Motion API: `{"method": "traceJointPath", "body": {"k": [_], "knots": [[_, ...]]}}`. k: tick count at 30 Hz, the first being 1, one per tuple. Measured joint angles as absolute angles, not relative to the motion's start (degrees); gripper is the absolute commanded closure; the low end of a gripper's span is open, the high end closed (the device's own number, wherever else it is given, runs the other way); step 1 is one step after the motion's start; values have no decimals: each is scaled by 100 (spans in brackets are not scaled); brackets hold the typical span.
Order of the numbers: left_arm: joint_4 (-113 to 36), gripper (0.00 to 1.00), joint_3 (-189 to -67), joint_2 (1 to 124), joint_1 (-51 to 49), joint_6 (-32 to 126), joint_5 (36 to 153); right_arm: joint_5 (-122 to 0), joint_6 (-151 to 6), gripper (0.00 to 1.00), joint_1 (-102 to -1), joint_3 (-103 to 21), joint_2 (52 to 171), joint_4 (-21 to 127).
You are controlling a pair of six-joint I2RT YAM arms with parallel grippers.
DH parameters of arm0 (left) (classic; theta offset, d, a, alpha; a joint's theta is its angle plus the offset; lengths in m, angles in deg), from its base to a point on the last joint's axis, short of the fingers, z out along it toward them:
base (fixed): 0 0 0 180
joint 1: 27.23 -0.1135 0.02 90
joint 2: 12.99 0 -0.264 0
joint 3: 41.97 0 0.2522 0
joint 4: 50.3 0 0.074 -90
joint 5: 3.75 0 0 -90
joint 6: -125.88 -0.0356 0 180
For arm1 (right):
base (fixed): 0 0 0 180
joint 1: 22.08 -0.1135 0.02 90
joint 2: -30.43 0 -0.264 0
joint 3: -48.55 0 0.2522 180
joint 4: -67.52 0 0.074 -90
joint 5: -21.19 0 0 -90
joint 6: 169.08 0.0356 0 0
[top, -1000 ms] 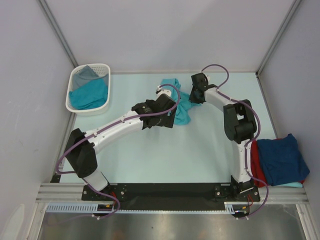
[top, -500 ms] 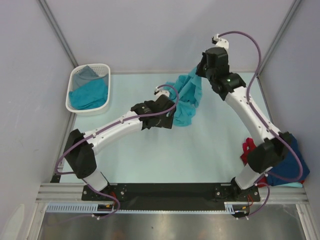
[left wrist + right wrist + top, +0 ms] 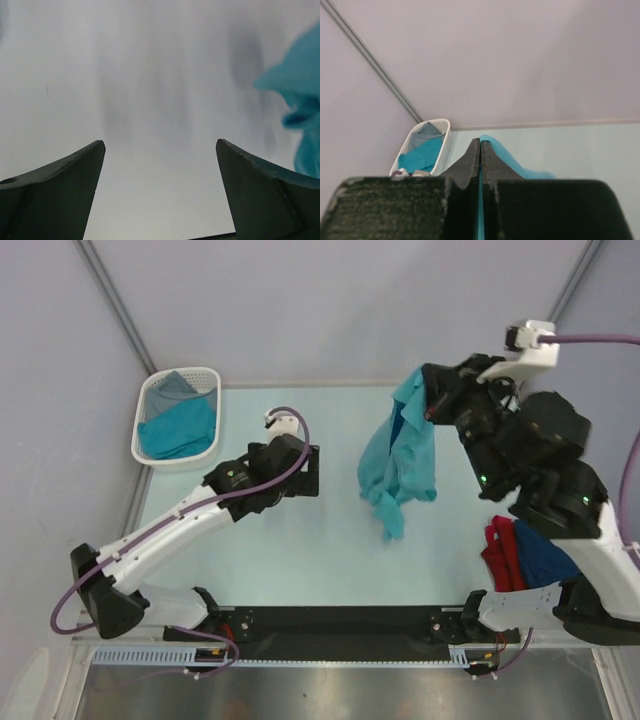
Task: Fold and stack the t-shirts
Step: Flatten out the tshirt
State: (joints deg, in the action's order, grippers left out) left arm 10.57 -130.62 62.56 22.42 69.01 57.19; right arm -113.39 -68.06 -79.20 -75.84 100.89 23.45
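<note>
Over pale table [image 3: 300,540], teal t-shirt [image 3: 400,465] hangs from right hand [image 3: 428,402].

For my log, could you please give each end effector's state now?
Left end effector: open, empty.
Right end effector: shut on the soft teal cloth t-shirt.

A robot lab cell: plain panel walls [image 3: 300,310] and aluminium framing [image 3: 116,302] around a pale table [image 3: 330,550].
</note>
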Motion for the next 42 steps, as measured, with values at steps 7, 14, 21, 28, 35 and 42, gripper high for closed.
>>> {"method": "traceJointPath", "body": {"k": [7, 14, 21, 28, 35, 42], "knots": [[1131, 1, -12940, 5452, 2244, 6894, 5580, -13916, -9050, 100, -9920, -7099, 9411, 3731], [1223, 1, -13456, 5375, 2320, 6815, 5626, -15094, -11461, 100, -10587, -6616, 9335, 6393], [1330, 1, -13559, 5401, 2565, 6839, 5647, -15238, -12408, 100, -10613, -7261, 9967, 7195], [1453, 1, -13338, 5395, 2734, 7051, 5654, -14950, -11579, 100, -10147, -7982, 10308, 6118], [1702, 1, -13178, 5379, 2906, 7257, 5647, -13711, -9446, 100, -9671, -11363, 12659, 3209], [1947, 1, -13137, 4999, 2917, 7259, 5470, -12559, -8357, 100, -8270, -10275, 13005, 1674]]}}
